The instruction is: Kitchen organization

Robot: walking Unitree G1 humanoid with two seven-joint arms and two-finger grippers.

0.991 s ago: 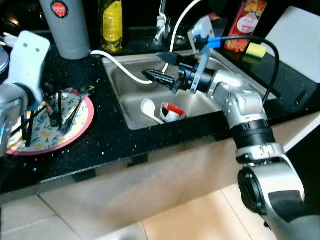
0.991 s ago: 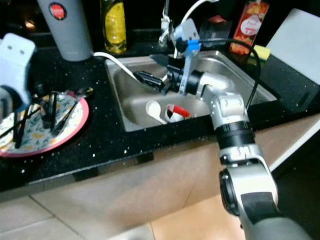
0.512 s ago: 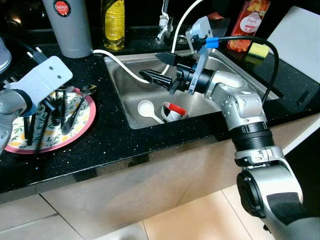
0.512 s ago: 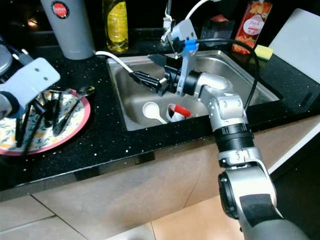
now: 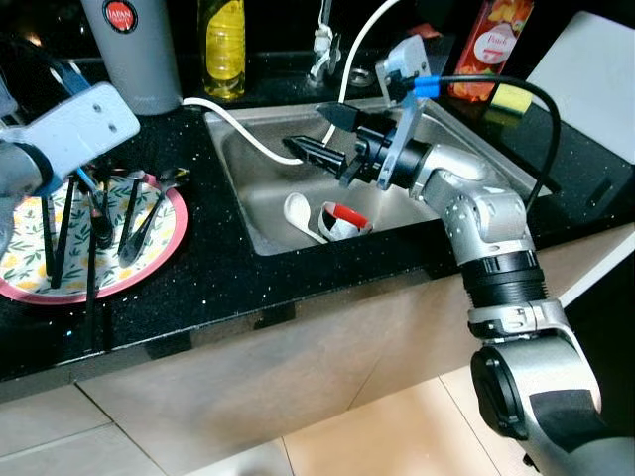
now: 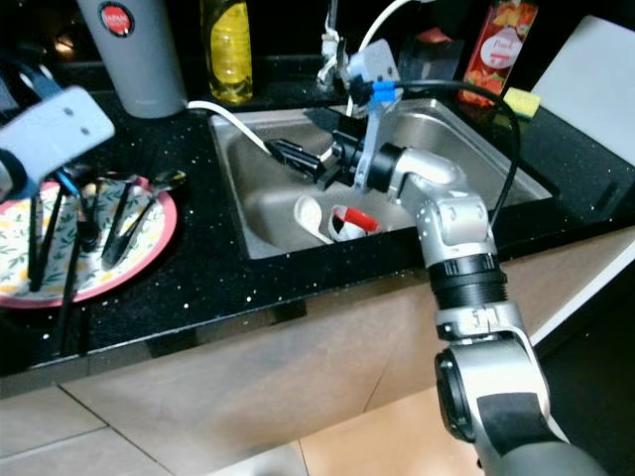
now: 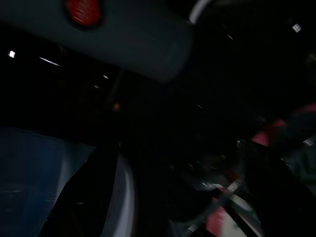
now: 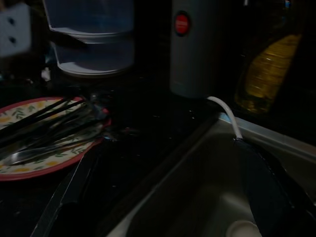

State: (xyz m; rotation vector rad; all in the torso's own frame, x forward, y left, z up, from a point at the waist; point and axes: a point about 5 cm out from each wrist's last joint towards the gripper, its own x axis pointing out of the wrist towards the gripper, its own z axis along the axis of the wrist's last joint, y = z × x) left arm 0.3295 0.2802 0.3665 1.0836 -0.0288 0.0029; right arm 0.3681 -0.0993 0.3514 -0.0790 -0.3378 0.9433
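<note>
The floral plate (image 5: 154, 253) is resting on the black surface (image 5: 213, 288), left of the sink (image 5: 260, 213), and is carrying dark utensils (image 5: 134, 223). The left claw (image 5: 71, 233) is hanging over the plate, fingers apart. The right claw (image 5: 325, 134) is hovering above the sink, fingers apart and empty, over a white spoon (image 5: 298, 211) and a red-rimmed cup (image 5: 342, 220).

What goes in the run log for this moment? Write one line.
right gripper: open, empty, over steel sink | left gripper: above floral red-rimmed plate | white spoon, red-and-white cup: in sink
</note>
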